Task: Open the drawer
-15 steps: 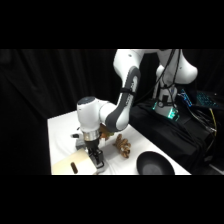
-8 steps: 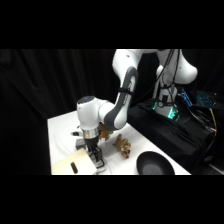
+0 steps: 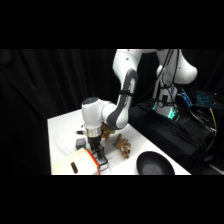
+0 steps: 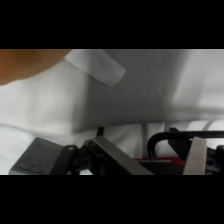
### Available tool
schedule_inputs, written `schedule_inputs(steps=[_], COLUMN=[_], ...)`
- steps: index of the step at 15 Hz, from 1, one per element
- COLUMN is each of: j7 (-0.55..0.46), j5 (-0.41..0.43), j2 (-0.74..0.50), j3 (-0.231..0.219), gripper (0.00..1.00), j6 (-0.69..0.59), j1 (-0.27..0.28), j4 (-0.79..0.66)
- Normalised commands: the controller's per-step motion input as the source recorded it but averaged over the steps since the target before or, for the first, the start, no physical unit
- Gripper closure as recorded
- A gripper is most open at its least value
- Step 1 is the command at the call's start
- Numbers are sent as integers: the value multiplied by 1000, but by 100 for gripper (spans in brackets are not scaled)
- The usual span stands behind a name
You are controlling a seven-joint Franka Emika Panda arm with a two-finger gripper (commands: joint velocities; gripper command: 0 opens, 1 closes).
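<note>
The gripper [image 3: 98, 156] hangs just beside the drawer [image 3: 80, 164], near its handle [image 4: 186, 140] (finger spread: fully open). A misaligned pull could slip off the wire loop, or drag the whole box.

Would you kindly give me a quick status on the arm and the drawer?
Gripper down at the drawer front, by the handle. Grip open. Brown object and black bowl stand off to the side, clear.
</note>
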Motion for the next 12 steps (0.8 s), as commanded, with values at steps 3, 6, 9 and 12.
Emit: schedule_inputs(steps=[3,6,9,12], j7=[-148,-137,-133,-124], j5=[82,89,98,94], j2=[-247,-294,-316,-302], j3=[74,76,79,67], gripper=[0,0,0,0], j6=[184,159,134,127], j1=[-96,-106,-103,-84], j4=[-325,-348,-349,-326])
